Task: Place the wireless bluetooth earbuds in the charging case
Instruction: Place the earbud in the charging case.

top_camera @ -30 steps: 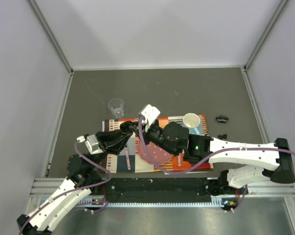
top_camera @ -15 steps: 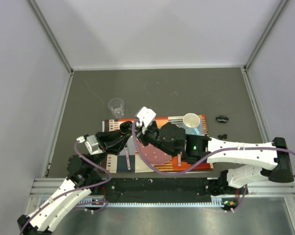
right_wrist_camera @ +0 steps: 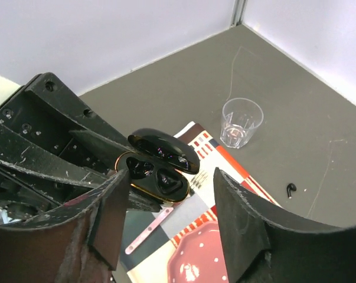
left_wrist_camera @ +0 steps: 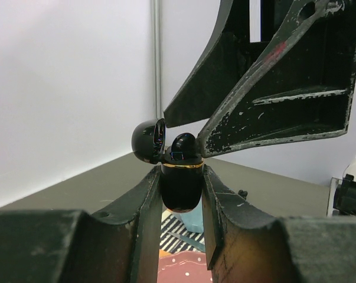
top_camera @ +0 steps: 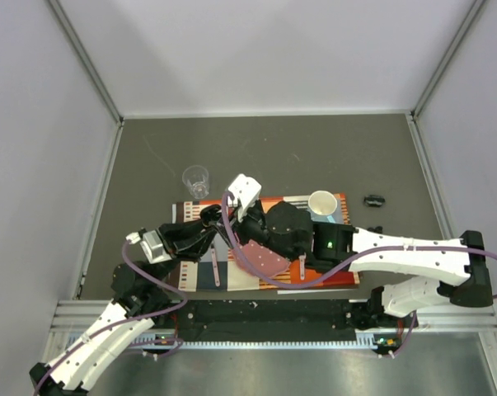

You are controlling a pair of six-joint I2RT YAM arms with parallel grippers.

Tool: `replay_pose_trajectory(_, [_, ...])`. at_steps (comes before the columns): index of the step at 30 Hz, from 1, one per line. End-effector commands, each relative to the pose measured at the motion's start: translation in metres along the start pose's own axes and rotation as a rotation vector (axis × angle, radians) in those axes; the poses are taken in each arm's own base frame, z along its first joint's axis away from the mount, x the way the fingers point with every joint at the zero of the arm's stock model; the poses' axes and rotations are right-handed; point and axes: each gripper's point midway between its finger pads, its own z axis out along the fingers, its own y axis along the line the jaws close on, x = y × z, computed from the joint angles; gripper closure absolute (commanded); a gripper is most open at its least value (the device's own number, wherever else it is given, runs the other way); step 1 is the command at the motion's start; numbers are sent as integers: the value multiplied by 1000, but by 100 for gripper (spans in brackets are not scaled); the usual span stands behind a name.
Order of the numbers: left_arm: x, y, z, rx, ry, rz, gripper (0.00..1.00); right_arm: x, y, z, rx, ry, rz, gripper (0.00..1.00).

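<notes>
Seemingly one earbud already sits in the open case, clamped by the left gripper above the counter's near left, the right gripper spread wide over it; putting in the other earbud and closing the lid look left

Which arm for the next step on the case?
Right. The right tool is open over the charging case; the left tool is shut on that case, lid open, so it should only hold.

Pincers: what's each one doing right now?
Left pincer: shut on the case, whose lid is open.
Right pincer: open and empty, hovering at the case.
</notes>
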Motion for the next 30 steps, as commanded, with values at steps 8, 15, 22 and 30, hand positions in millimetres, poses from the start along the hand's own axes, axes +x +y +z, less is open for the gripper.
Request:
replay_pose_trajectory(8, [-14,-3,1,14,-66,20,100,-81,-5,-31,-68,-180,257,18])
replay_pose_trajectory(15, [-15,-3,0,16,-71,18,100,-102,-32,-52,-76,-251,413,14])
replay_pose_trajectory(22, [-21,-4,2,21,-89,24,100,-71,-48,-48,-34,-147,539,14])
replay_pose_trajectory(30, [-26,-6,3,31,-96,34,100,-37,-11,-43,-298,51,648,14])
